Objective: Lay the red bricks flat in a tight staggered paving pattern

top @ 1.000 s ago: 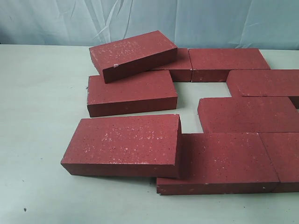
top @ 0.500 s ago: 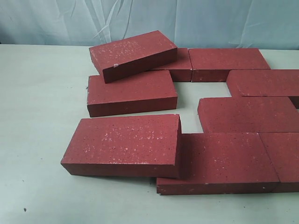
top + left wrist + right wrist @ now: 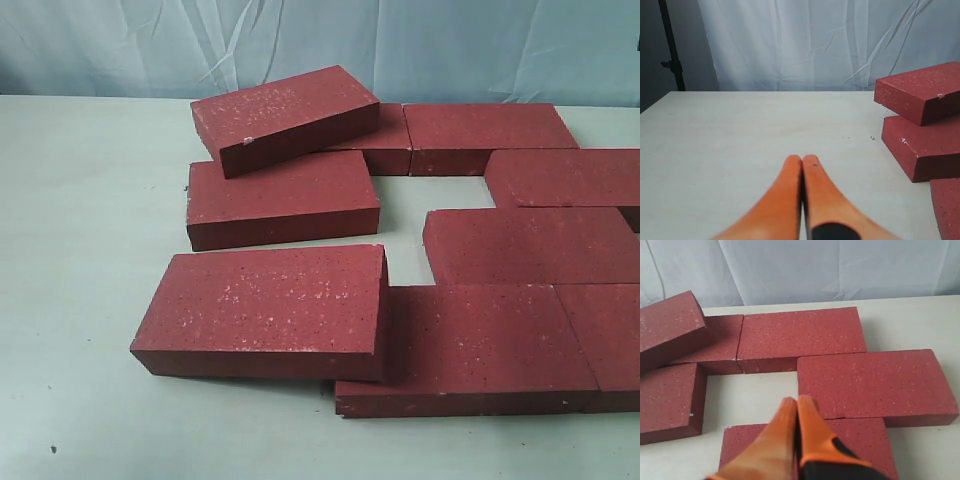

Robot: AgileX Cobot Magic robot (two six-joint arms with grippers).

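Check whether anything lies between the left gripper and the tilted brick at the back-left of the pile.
Nothing visible does. In the left wrist view only bare table separates the left gripper, jaws shut, from the tilted brick.

Dark red with pale speckles is shown by the red bricks [image 3: 285,200], greenish white by the table [image 3: 90,200], pale blue by the backdrop [image 3: 150,45], and orange with black by the left gripper [image 3: 802,162] and right gripper [image 3: 796,405].

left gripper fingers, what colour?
The left gripper fingers are orange, one with a black patch near its base; the left wrist view shows it best.
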